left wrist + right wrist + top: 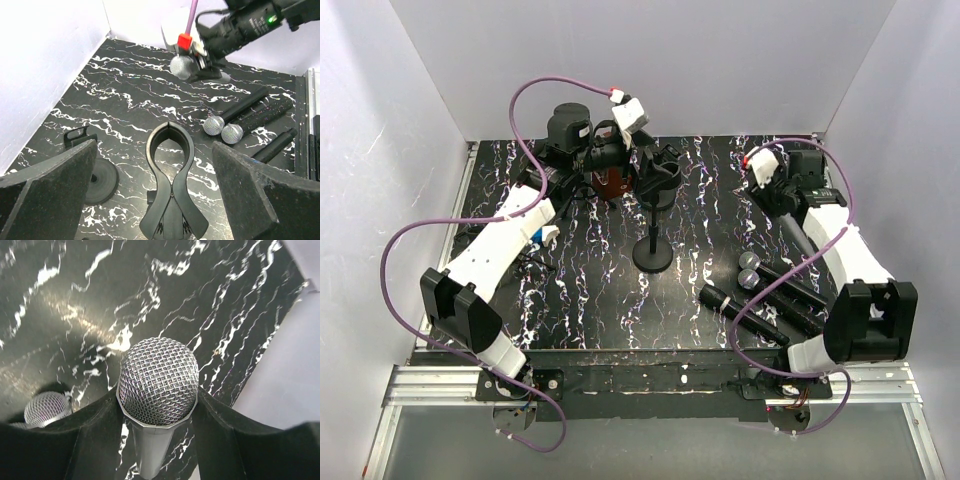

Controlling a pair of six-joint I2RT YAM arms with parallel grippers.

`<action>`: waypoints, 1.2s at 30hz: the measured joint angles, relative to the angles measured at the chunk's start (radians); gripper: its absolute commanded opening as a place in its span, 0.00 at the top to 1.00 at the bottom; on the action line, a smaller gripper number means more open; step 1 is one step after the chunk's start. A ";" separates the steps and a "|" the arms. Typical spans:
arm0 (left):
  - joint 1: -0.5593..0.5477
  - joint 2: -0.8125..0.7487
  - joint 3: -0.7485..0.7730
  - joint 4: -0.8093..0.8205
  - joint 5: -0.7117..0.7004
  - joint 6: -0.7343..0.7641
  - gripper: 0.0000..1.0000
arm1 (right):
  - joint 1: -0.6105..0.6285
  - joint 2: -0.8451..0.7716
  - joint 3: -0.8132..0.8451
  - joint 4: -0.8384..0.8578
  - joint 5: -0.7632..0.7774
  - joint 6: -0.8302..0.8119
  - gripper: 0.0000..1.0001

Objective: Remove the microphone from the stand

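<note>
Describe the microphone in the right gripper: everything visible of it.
The microphone has a rounded silver wire-mesh head, a metal-looking collar ring beneath it and a smooth grey handle. It looks undamaged. The right gripper is shut on it, its black fingers pressing on either side just below the head, which stands out past them. In the left wrist view it appears to be held above the black marbled table, touching nothing else.

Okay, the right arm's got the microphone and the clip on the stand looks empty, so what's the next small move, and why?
Probably lower the right gripper toward the black marbled table beside the lying microphones, then let go. Its fingers clamp the silver mesh-headed microphone, the black stand clip is empty, and the left fingers stand open.
</note>
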 measured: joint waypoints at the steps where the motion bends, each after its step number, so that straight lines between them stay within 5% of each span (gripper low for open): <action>1: 0.000 0.000 0.004 0.000 -0.005 -0.001 0.02 | -0.003 0.018 0.000 -0.026 0.006 -0.027 0.99; 9: 0.000 -0.001 0.011 -0.016 -0.039 -0.003 0.02 | -0.012 0.197 0.006 -0.161 0.033 -0.108 0.94; 17: 0.000 -0.002 0.012 -0.081 -0.051 0.018 0.02 | -0.047 0.351 0.055 -0.258 0.024 -0.103 0.42; 22: 0.000 -0.003 0.012 -0.108 -0.053 0.032 0.02 | -0.051 0.358 0.112 -0.303 -0.012 -0.051 0.20; 36: 0.000 0.003 0.008 -0.114 -0.037 0.032 0.02 | -0.051 0.223 0.193 -0.368 -0.175 0.086 0.19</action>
